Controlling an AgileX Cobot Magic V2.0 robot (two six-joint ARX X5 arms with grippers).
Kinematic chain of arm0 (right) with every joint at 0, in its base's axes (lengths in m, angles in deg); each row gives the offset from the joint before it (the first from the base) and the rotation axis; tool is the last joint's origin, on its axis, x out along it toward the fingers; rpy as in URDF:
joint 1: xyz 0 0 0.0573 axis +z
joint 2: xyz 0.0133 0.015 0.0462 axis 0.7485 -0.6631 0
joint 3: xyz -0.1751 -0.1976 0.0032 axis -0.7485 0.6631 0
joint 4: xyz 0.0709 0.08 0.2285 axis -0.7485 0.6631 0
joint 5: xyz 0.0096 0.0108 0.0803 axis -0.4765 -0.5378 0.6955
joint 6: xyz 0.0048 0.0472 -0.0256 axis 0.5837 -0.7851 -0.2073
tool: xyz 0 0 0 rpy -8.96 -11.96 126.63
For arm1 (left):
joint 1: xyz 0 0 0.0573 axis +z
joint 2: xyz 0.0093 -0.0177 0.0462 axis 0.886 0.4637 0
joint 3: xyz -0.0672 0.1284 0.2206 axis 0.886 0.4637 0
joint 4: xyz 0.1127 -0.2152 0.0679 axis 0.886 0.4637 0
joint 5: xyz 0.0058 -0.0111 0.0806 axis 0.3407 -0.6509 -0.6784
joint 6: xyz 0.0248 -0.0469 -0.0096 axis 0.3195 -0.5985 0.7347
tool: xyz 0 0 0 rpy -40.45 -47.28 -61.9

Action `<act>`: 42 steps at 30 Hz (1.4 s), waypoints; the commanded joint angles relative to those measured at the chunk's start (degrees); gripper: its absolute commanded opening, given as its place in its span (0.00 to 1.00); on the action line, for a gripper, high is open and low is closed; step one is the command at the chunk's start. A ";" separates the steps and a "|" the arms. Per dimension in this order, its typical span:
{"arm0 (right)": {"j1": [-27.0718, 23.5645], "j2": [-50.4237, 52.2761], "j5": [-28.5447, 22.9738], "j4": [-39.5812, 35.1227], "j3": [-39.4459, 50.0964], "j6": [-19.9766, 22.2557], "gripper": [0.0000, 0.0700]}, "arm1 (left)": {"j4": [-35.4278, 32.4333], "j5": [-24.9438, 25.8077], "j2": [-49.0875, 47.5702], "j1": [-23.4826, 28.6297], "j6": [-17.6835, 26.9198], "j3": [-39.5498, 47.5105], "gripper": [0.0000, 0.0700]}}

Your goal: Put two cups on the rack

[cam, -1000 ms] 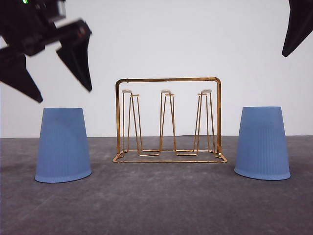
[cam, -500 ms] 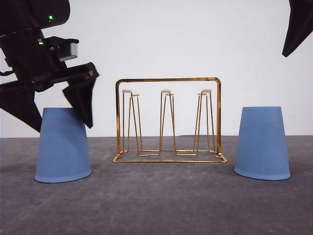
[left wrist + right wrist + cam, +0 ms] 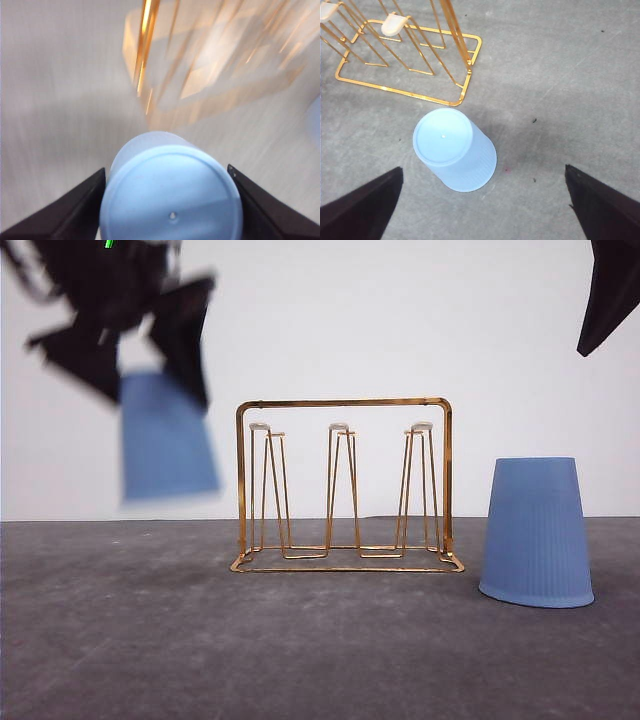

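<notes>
A: As the front view shows it, my left gripper has one cup clamped near its closed base, mouth down, in the air just left of the rack. The other cup stands inverted on the grey table, just right of the rack. I see part of the right gripper high at the edge; I cannot tell its jaw state there.

B: How will it handle?

A: Light, thin plastic, I judge; the ribbing should resist slipping, and the narrow closed end is the sensible hold.

B: Left wrist view?

A: Blurred. The fingers flank the cup, against its sides; the rack lies beyond.

B: Right wrist view?

A: The right gripper is spread wide and empty, above the standing cup, near the rack's base corner. Matte table, plain white backdrop.
</notes>
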 commanded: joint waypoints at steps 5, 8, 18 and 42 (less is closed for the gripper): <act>0.22 -0.50 0.17 -0.28 -0.83 0.68 0.94 | 2.03 0.30 0.63 -1.51 2.86 -14.50 0.51; 0.22 -0.50 0.20 -0.28 -0.83 0.66 0.94 | 2.47 0.04 0.70 -2.29 4.22 -17.10 0.52; 0.22 -0.50 0.20 -0.24 -0.83 0.66 0.94 | 1.13 -0.63 10.18 -3.06 4.26 -17.11 0.65; 0.28 -0.50 1.84 -0.59 -0.82 2.67 0.99 | -1.44 -0.35 15.93 -3.47 4.24 -18.01 0.75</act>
